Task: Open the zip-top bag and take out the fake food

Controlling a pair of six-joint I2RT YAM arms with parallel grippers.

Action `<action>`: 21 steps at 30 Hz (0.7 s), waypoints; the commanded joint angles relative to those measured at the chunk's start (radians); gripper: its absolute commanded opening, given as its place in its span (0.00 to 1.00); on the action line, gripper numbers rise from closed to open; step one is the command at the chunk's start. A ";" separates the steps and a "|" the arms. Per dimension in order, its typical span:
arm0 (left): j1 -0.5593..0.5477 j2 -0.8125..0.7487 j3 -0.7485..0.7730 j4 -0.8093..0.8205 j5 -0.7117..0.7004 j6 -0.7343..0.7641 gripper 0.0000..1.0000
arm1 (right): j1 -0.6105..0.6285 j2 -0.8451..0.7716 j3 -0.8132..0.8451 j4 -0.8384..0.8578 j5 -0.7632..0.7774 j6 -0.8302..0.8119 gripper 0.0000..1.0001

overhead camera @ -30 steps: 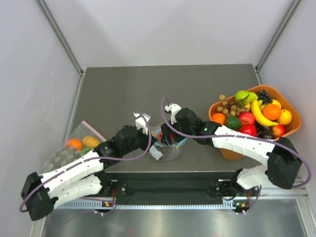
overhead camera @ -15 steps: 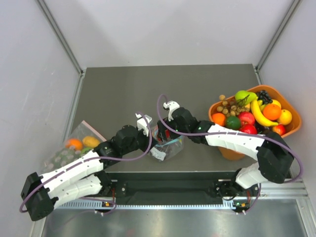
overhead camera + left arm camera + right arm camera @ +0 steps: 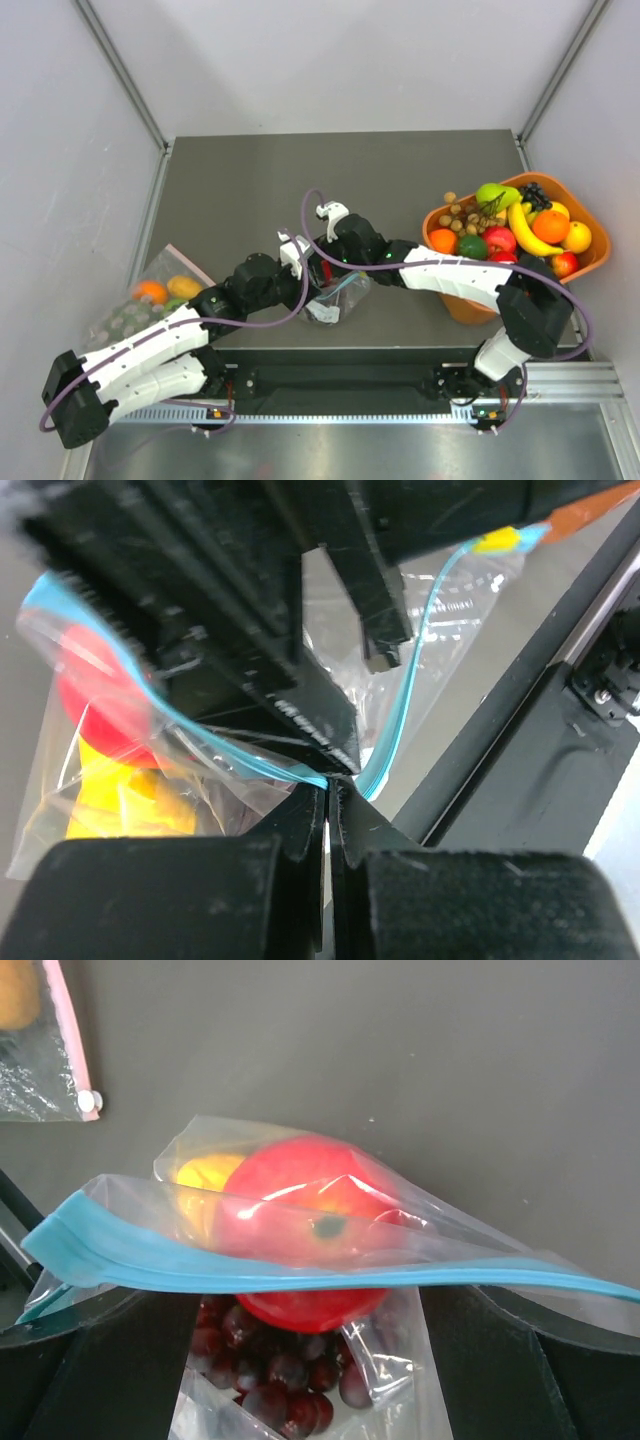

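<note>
Dark grey table [image 3: 250,190] between pale walls, from above: both arms meet near the front edge, where the zip-top bag [image 3: 337,300] lies with the left gripper [image 3: 308,292] and right gripper [image 3: 335,275] at its mouth. An orange basket [image 3: 592,262] of fruit sits at right, and a second clear bag [image 3: 150,295] at the left edge.

Left wrist: the left jaws are pinched closed on the bag's teal zip strip [image 3: 400,710].

Right wrist: the right fingers [image 3: 90,1360] stand spread apart with the strip stretched across them. Inside the bag is the fake food [image 3: 320,1190]: red apple [image 3: 300,1305], yellow lemon [image 3: 205,1182] and purple grapes [image 3: 270,1365].
</note>
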 commanded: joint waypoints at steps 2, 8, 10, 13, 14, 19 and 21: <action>-0.001 -0.006 0.010 0.102 0.063 0.023 0.00 | 0.050 0.066 0.063 0.123 -0.083 0.003 0.86; -0.001 -0.014 0.004 0.098 0.052 0.025 0.00 | 0.069 0.097 0.067 0.145 -0.111 -0.002 0.73; -0.001 -0.017 -0.001 0.095 0.050 0.022 0.00 | 0.070 0.094 0.059 0.148 -0.106 -0.002 0.58; 0.000 -0.023 -0.007 0.082 0.000 0.003 0.00 | 0.072 0.057 0.045 0.142 -0.085 -0.008 0.46; -0.001 -0.023 -0.005 0.075 -0.040 -0.004 0.00 | 0.072 0.026 0.039 0.137 -0.075 -0.017 0.45; -0.001 -0.029 -0.004 0.049 -0.115 -0.043 0.00 | 0.073 -0.084 0.028 0.042 -0.015 -0.048 0.39; -0.001 -0.038 -0.004 0.042 -0.163 -0.055 0.00 | 0.072 -0.116 0.010 0.027 0.030 -0.054 0.38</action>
